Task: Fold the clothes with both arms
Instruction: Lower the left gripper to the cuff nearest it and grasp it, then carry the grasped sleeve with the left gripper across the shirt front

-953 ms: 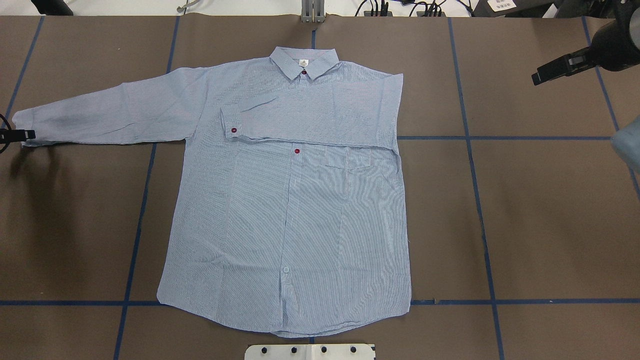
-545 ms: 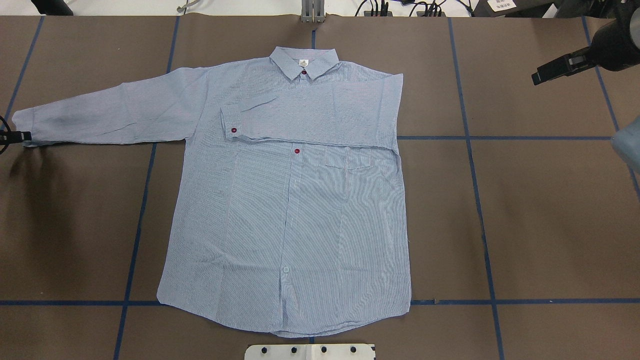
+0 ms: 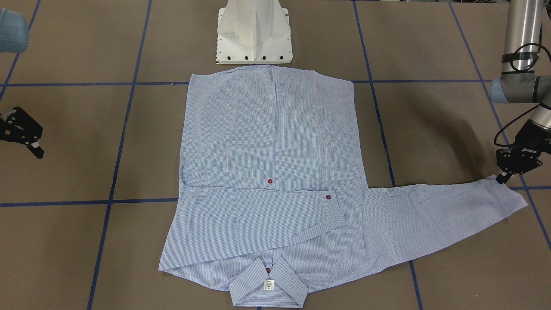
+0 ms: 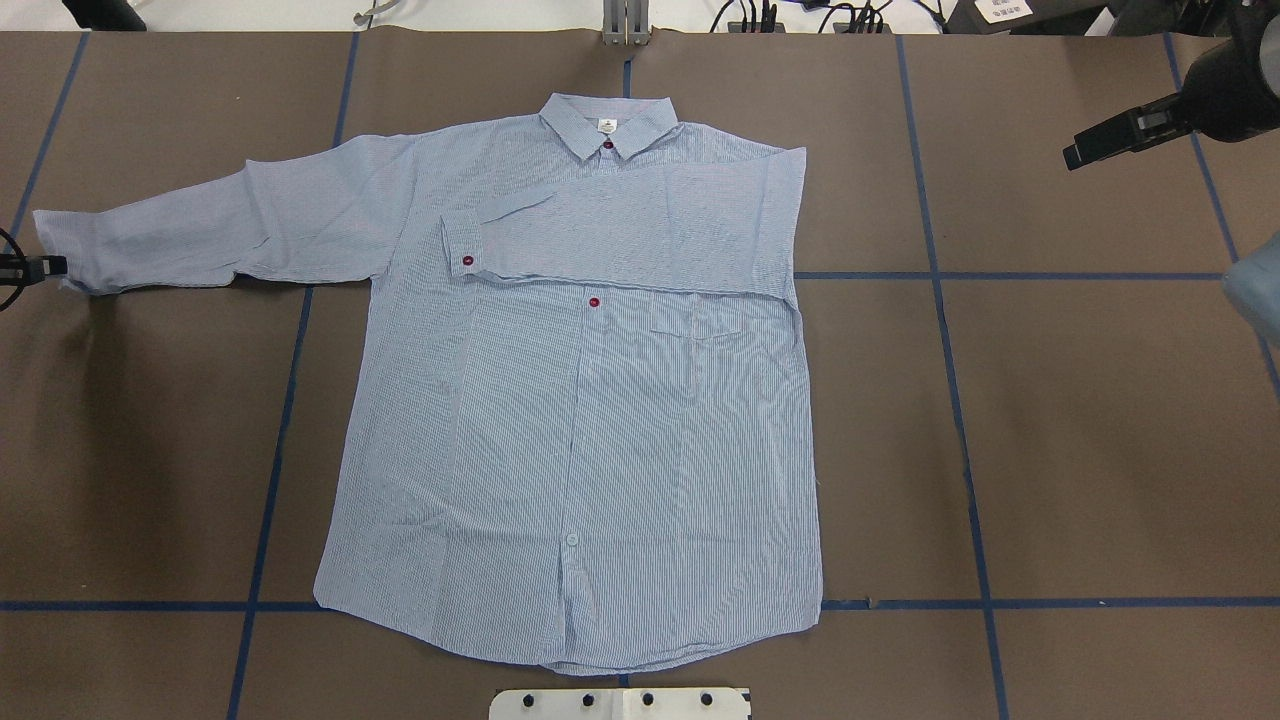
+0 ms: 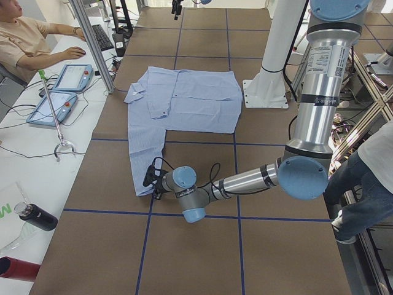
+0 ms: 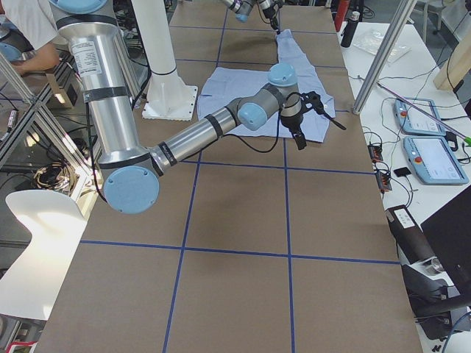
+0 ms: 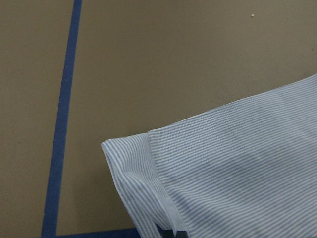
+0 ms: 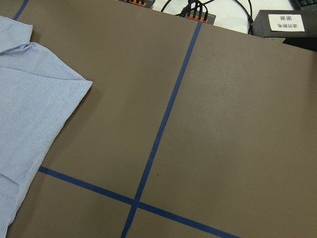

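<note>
Bright, even indoor light falls from above in every view. In the overhead view a soft dark shadow lies on the brown table [image 4: 1100,450] at 9 o'clock, under the sleeve end of the shirt [image 4: 580,430] beside the left gripper [image 4: 55,266]. The front-facing view has a broad soft shadow at 3 o'clock. The shirt's fine stripes shimmer in wavy moiré bands. The left wrist view is close and slightly soft. A pale blue joint cap [image 4: 1255,285] at 3 o'clock overhead is blurred. In the side views, straight posts [image 5: 92,43] lean outward near the edges.
</note>
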Controlling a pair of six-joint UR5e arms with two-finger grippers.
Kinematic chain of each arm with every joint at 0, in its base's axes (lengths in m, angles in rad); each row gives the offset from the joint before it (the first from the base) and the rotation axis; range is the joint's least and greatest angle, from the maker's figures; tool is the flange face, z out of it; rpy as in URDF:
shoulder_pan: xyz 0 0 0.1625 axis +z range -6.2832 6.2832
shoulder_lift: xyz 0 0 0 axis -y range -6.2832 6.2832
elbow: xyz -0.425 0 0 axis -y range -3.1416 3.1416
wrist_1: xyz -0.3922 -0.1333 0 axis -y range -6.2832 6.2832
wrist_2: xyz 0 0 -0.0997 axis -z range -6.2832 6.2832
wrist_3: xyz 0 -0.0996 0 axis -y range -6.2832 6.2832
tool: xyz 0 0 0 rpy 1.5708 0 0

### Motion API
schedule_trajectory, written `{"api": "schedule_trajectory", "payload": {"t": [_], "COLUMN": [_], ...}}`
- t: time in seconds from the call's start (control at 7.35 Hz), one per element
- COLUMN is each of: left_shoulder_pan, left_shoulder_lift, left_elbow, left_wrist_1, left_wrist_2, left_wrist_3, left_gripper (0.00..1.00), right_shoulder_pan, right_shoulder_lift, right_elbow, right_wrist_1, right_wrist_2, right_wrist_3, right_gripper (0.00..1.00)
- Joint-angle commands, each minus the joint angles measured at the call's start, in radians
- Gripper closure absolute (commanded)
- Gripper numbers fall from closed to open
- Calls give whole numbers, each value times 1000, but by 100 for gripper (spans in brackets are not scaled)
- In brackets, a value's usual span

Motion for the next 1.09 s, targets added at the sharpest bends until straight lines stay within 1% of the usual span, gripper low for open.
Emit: {"api": "schedule_trajectory", "payload": {"t": [0.0,0.14,0.41,0.54,0.68,0.82,0.95], "left_shoulder_pan": [1,-1,1,5,54,154,278], "left_shoulder_lift": [-15,-21,-36,-76,-163,-296,-440], "left_elbow": [-122,-225,-483,-565,-593,-592,-578], "left_wrist_1": [96,222,537,669,774,935,1073], "left_wrist_2": [-36,-36,-29,-20,29,98,185], "left_wrist_3": [-4,-4,-42,-78,-143,-213,-357], "left_gripper": [100,100,100,100,100,100,100], "right_shoulder_pan": [0,0,0,0,0,0,0], "right_shoulder_lift": [0,0,0,0,0,0,0], "right_elbow": [-1,-3,-1,-1,-1,0,3], "right_wrist_1": [0,0,0,0,0,0,0], "right_wrist_2": [-2,-3,-3,-5,-5,-5,-5], "right_wrist_3": [1,1,1,3,4,12,21], "right_gripper": [0,0,0,0,0,0,0]}}
